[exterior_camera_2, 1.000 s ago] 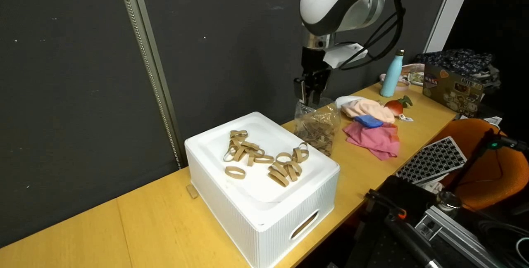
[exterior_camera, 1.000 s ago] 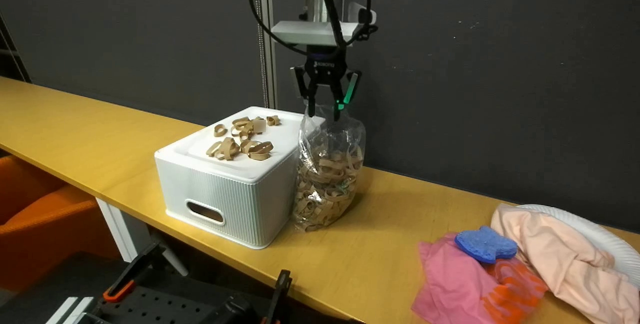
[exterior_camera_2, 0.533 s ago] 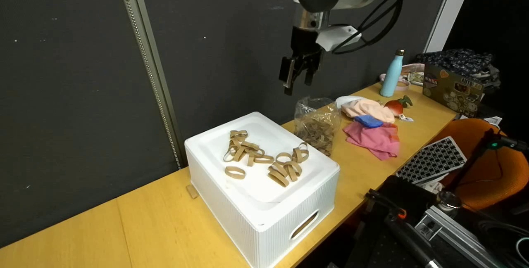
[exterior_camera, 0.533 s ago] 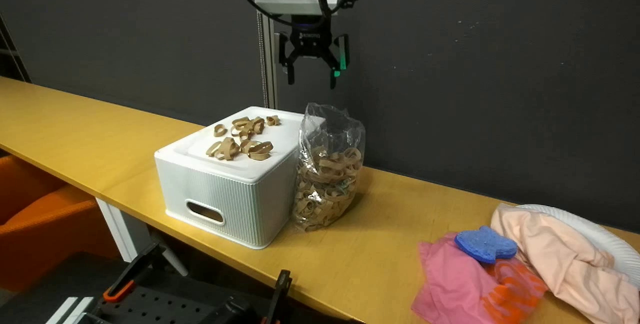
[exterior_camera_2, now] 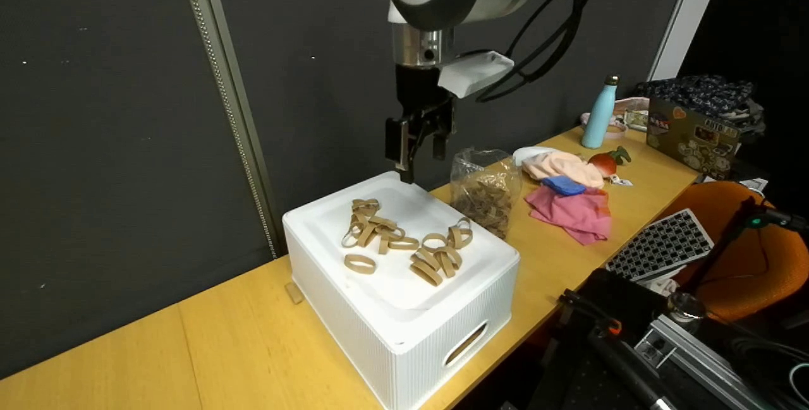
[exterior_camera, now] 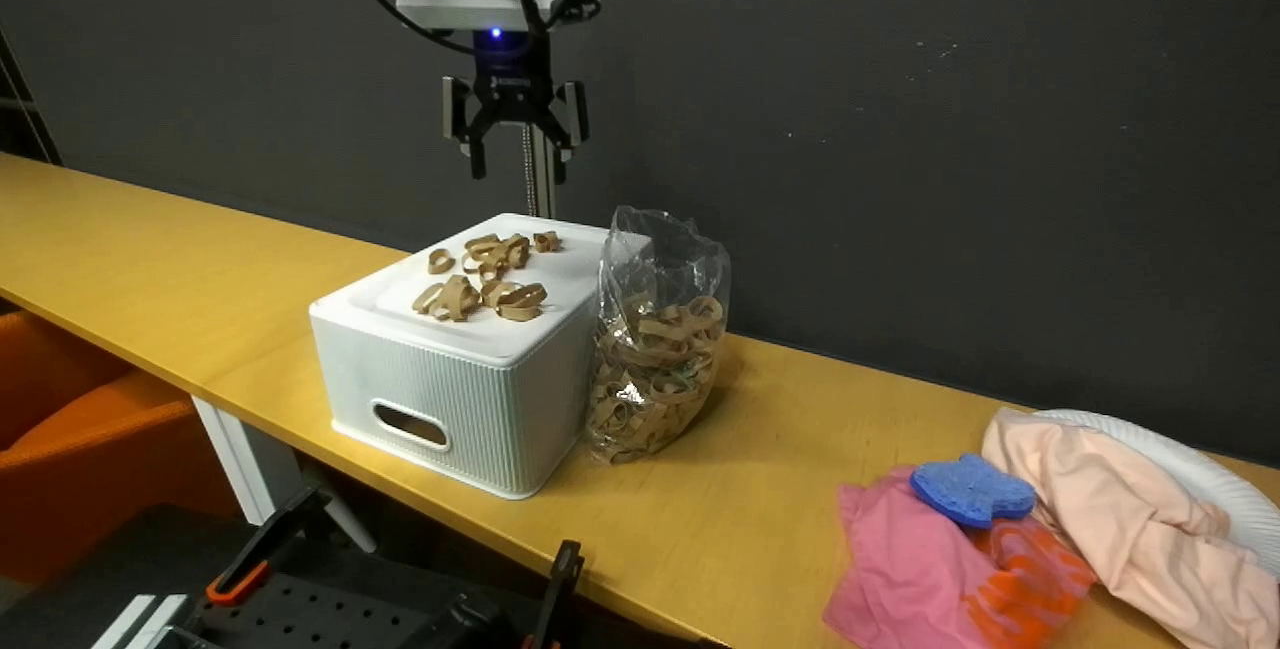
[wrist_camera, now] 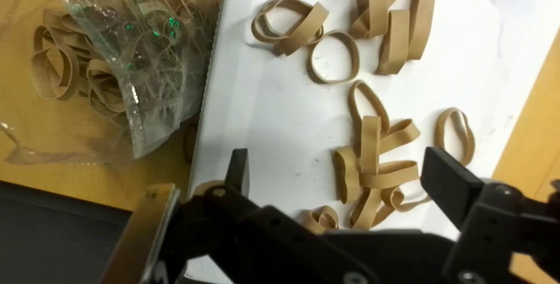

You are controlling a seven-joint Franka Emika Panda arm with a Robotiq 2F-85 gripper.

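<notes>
The gripper (exterior_camera: 519,172) hangs above the far end of the white box (exterior_camera: 480,399), pointing straight down, its fingers spread wide, holding nothing and touching nothing. At 6 o'clock from it in an exterior view, tan rubber bands (exterior_camera: 455,299) lie scattered on top of the box, which stands on the bench (exterior_camera: 780,449). A clear bag (exterior_camera: 675,269) of similar bands stands just beside the box at 3 o'clock; whether they touch, I cannot tell.

In the wrist view a tangled cluster (wrist_camera: 371,144) shows between the fingers, nearer the 3 o'clock one. A lone band (wrist_camera: 469,144) lies apart from it at 2 o'clock, and a looser group (wrist_camera: 378,8) at 12 o'clock.

Working well from here, I judge, calls for lining up before lowering: one loop centred between the fingertips, its walls facing them. A slow vertical descent suits best, halting as the tips reach the box top rather than pressing on it. The lone band looks the cleaner pinch; in the cluster, overlapping loops could lift together or spring free. Near the bag, its loose mouth could snag a finger
</notes>
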